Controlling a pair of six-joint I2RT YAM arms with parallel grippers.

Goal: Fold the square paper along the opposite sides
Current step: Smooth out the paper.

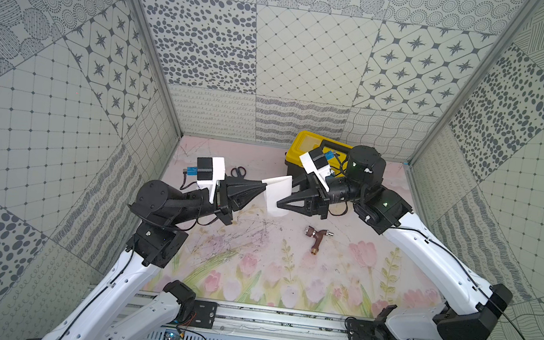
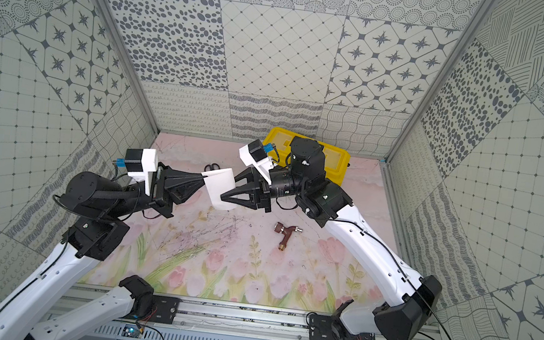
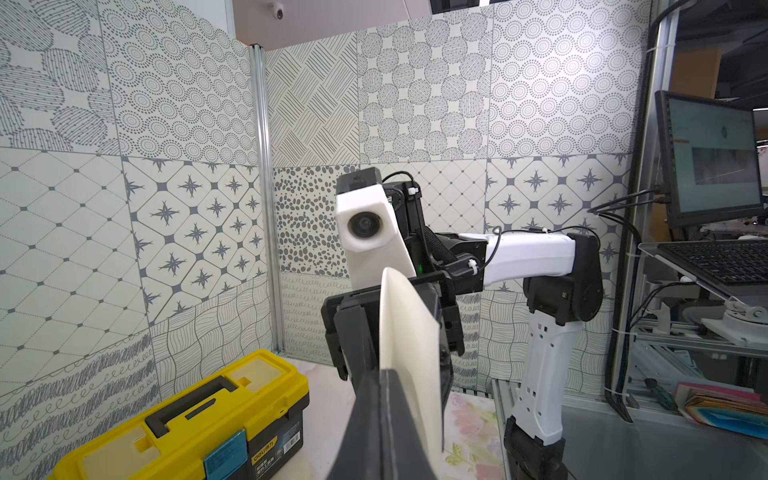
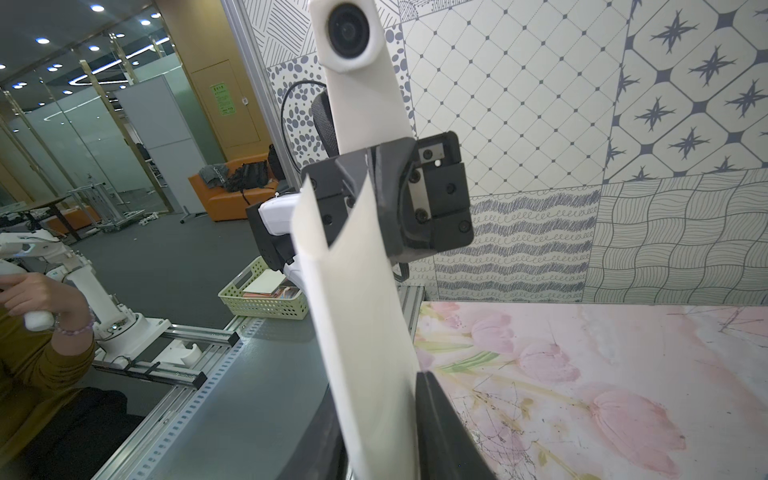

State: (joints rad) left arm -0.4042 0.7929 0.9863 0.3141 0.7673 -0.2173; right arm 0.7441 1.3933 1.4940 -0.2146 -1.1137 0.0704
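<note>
Paper: you have the square paper (image 1: 276, 196) curled in the air over the mat (image 1: 254, 246), 12 o'clock of centre.
Left claw: your left gripper (image 1: 264, 187) pinches its 9 o'clock edge.
Right claw: your right gripper (image 1: 288, 194) is at 3 o'clock, jaws parted around the sheet.

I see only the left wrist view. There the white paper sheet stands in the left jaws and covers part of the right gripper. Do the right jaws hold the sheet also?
Observer: No. In both top views the right gripper has its jaws spread apart, and the thin white square paper sheet stands between them.
Operator: Is something lying on the table near the sheet?
Observer: Yes. A copper-brown metal tap fitting lies on the flowered table mat, nearer the robot's base than the sheet and apart from it.
</note>
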